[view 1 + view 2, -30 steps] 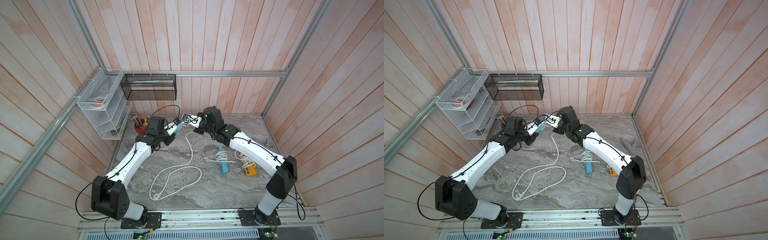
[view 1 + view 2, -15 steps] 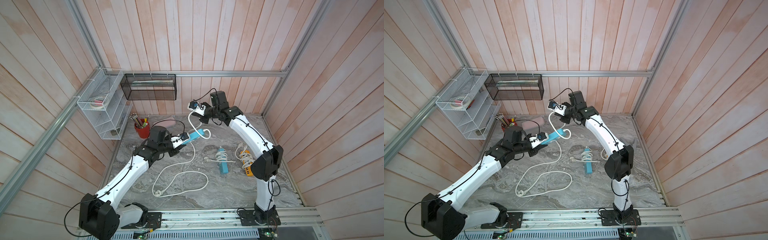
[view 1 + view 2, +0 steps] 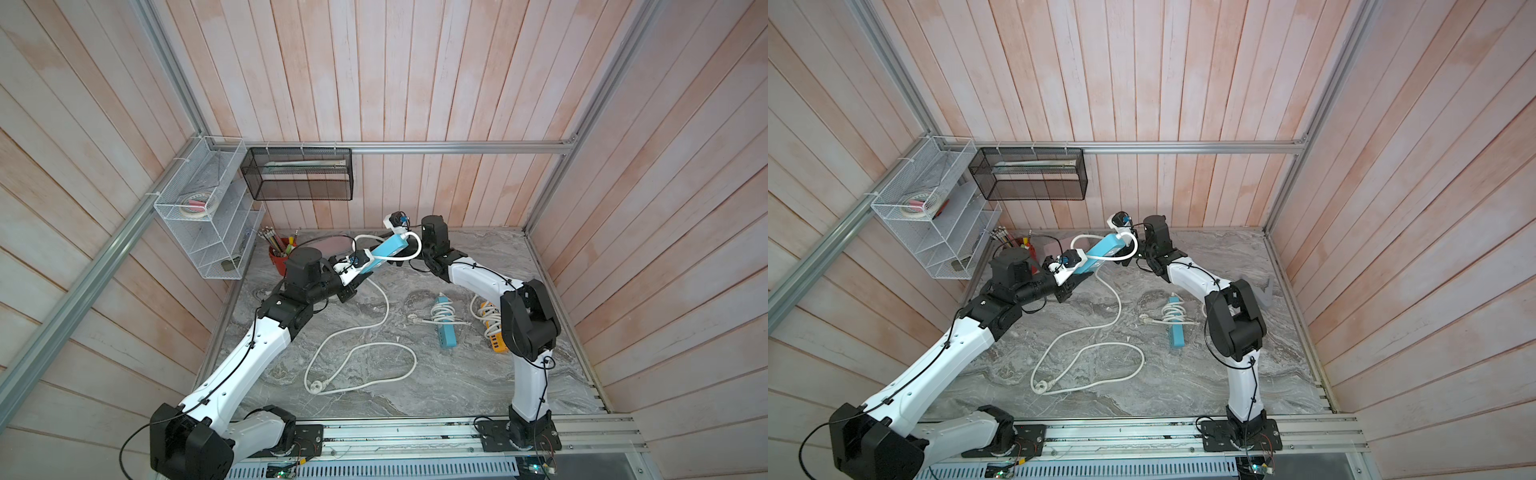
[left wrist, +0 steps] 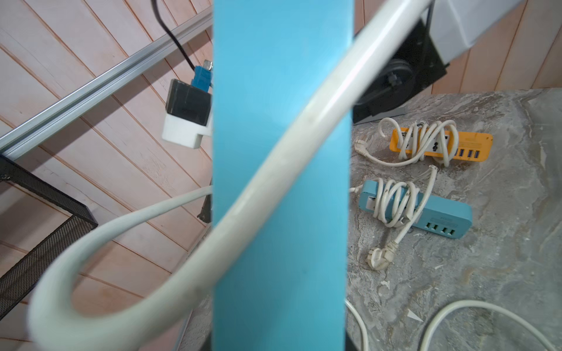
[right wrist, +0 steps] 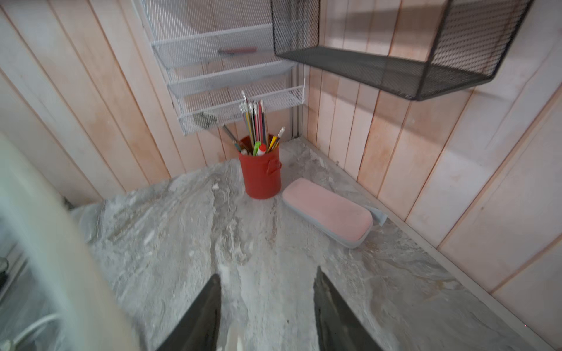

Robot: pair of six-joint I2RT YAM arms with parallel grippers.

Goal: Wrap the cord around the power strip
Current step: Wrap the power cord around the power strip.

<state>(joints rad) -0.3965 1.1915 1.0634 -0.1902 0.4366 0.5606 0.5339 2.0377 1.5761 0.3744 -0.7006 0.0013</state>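
Note:
My left gripper (image 3: 362, 272) is shut on the near end of the blue power strip (image 3: 388, 248), holding it tilted up above the marble table (image 3: 457, 386). In the left wrist view the power strip (image 4: 282, 182) fills the middle and hides the jaws. The white cord (image 3: 415, 251) loops round the strip's far end, crosses its face (image 4: 304, 127), then trails down to loose loops on the table (image 3: 361, 349), ending in the plug (image 3: 316, 387). My right gripper (image 3: 410, 240) hangs beside that far end, open and empty (image 5: 266, 304), with the cord (image 5: 45, 243) blurred at its side.
Two other strips with wrapped cords lie at the right: a blue one (image 3: 445, 330) and an orange one (image 3: 494, 332). A red pencil cup (image 5: 260, 173) and a pink case (image 5: 328, 212) stand in the back corner. White mesh shelves (image 3: 203, 224) and a black basket (image 3: 299, 174) hang on the walls.
My right gripper has let go of the cord and opened, coming down beside the strip's far end. The left arm has lifted the strip, and the cord now loops round it.

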